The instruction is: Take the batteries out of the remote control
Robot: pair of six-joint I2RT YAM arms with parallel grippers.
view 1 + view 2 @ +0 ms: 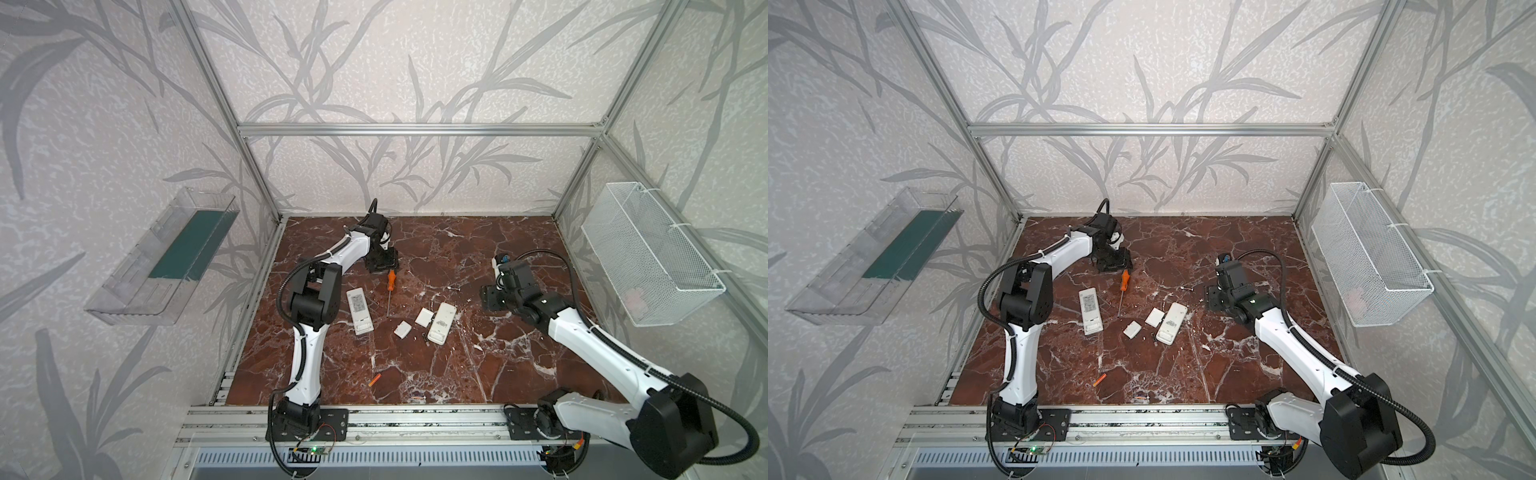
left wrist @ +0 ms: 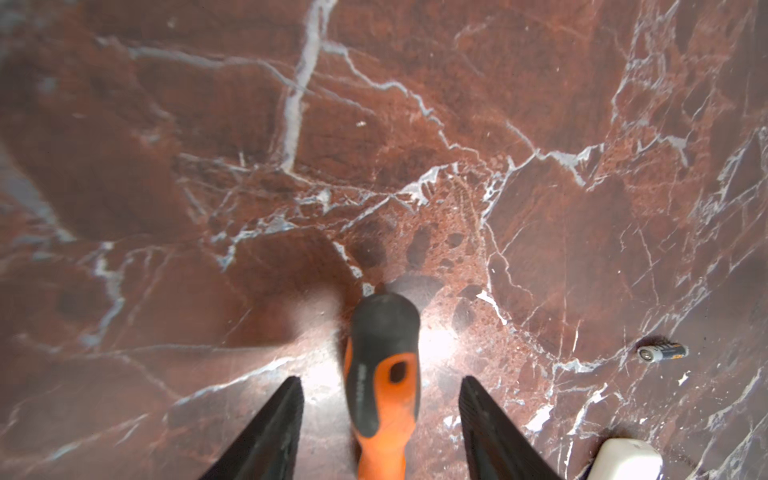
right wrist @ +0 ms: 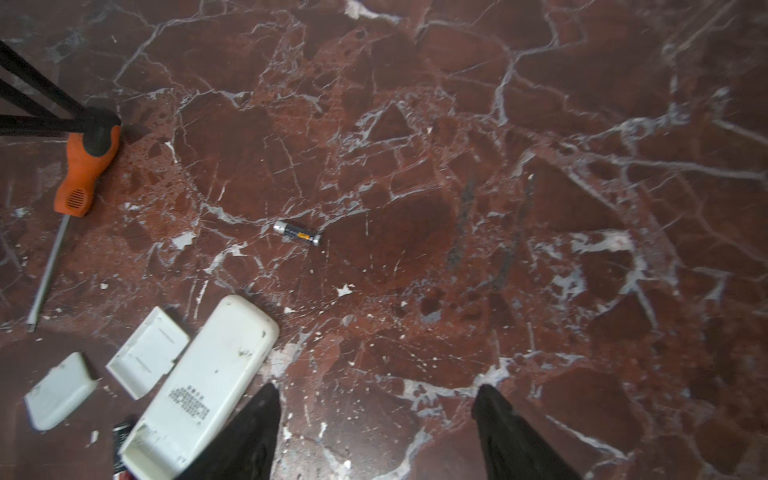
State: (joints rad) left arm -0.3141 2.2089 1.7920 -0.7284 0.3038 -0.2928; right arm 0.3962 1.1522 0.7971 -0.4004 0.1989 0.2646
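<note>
The left gripper (image 2: 381, 379), jaws spread, straddles the orange-and-black plastic screwdriver handle (image 2: 382, 332) without gripping it, while the right gripper (image 3: 377, 387), spread and empty, hovers near the dark cylindrical battery (image 3: 297, 233).

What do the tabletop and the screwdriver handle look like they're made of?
Tabletop: polished red-brown marble, or a marble-look laminate; white veins and glossy glare show. Screwdriver handle: orange hard plastic with a black, matte, probably rubbery overlay.
</note>
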